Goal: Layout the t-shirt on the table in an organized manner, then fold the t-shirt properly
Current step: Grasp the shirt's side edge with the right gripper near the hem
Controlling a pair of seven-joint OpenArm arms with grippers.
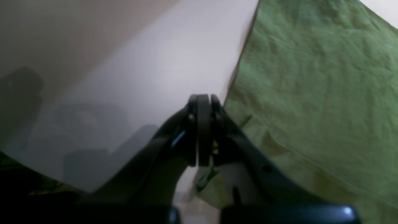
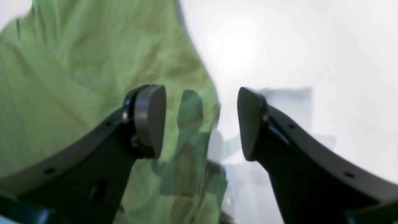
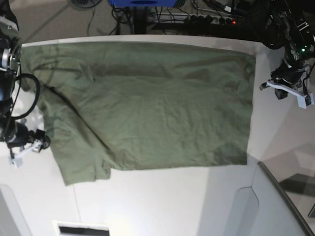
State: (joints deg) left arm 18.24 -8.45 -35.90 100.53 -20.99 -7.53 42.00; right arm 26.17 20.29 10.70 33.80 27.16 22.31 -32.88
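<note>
lying spread flat across the white table (image 3: 162,196), filling most of the far half of the base view: the olive-green t-shirt (image 3: 147,108), wrinkled, one short sleeve (image 3: 81,169) jutting toward 7 o'clock, straight hem edge running down the 3 o'clock side.

at 9 o'clock in the base view, down just beside the sleeve edge and on bare table: the right gripper (image 3: 24,145), with a black cable (image 3: 27,96) looping above it and trailing onto the cloth. in the right wrist view, standing spread apart with nothing between the pads: the right gripper (image 2: 201,121), one finger (image 2: 149,119) over green fabric (image 2: 77,77), the other over white tabletop (image 2: 295,46), the shirt's edge running between them.

at 2 o'clock in the base view, hanging off the hem side, apart from the cloth: the left gripper (image 3: 290,91). in the left wrist view, pressed together and pinching nothing: the left gripper (image 1: 202,130), sitting just beside the shirt's edge (image 1: 311,77), white table (image 1: 155,62) to its 10 o'clock.

at 5 o'clock in the base view, standing on the table clear of the shirt: a grey angled panel (image 3: 266,201).
</note>
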